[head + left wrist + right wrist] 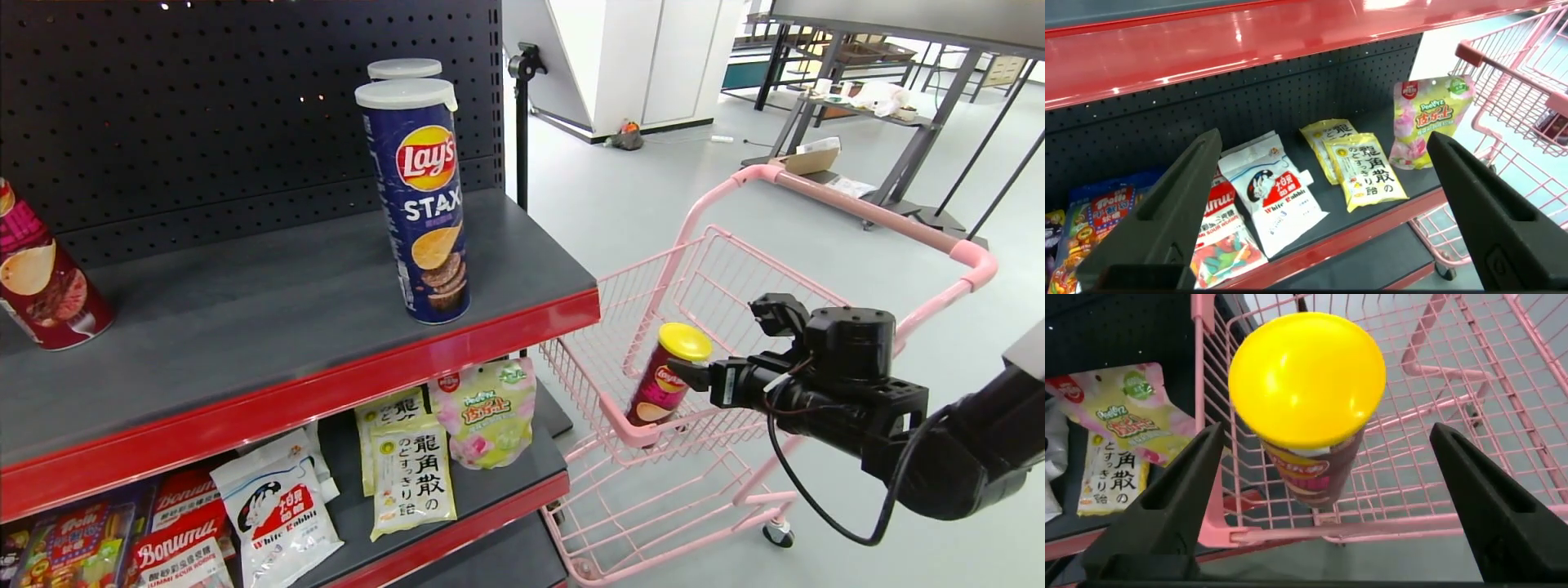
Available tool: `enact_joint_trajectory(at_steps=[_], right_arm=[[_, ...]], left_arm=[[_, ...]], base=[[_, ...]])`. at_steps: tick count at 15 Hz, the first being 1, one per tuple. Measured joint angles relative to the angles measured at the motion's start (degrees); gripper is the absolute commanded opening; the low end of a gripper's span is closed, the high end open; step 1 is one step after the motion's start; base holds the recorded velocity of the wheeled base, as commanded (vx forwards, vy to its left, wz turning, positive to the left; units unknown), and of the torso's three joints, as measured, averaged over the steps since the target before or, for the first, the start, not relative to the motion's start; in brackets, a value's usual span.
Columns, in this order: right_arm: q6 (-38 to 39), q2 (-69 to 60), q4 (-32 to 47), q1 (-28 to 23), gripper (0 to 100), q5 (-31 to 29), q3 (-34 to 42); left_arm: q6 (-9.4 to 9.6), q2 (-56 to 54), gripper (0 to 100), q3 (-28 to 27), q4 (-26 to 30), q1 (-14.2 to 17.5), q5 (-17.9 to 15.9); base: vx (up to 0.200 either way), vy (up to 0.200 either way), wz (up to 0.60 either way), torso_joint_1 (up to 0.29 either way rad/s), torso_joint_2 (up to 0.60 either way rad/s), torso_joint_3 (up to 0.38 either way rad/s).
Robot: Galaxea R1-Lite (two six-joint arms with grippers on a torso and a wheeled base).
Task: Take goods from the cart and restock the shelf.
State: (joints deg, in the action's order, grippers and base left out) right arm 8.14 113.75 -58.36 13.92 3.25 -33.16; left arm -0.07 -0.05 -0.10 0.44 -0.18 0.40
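Observation:
A maroon chips can with a yellow lid (669,377) stands tilted in the front corner of the pink cart (865,208). My right gripper (694,377) is right at the can's upper part, open. In the right wrist view the can (1306,384) sits between and just beyond the spread fingers (1167,506), untouched as far as I can tell. On the top shelf (269,310) stand a tall blue chips can (416,204), a second can behind it (404,68) and a red can (41,286) at the far left. My left gripper (1323,245) is open, facing the lower shelf.
Snack bags lie on the lower shelf: a white bag (1274,200), yellow packets (1360,163) and a pink-green pouch (1425,118). The cart's wire walls (1290,535) close in the can. Open grey floor lies beyond the cart; metal racks (882,98) stand at the back right.

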Motion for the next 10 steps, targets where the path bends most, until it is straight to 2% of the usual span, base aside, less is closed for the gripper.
enact_joint_trajectory(at_steps=[10], right_arm=[[0.3,8.2,-1.4,1.5,100,-1.3,-6.8]], left_arm=[[0.0,0.0,100,0.0,0.0,0.0,0.0]], base=[[0.0,0.0,0.0,0.0,0.0,0.0]])
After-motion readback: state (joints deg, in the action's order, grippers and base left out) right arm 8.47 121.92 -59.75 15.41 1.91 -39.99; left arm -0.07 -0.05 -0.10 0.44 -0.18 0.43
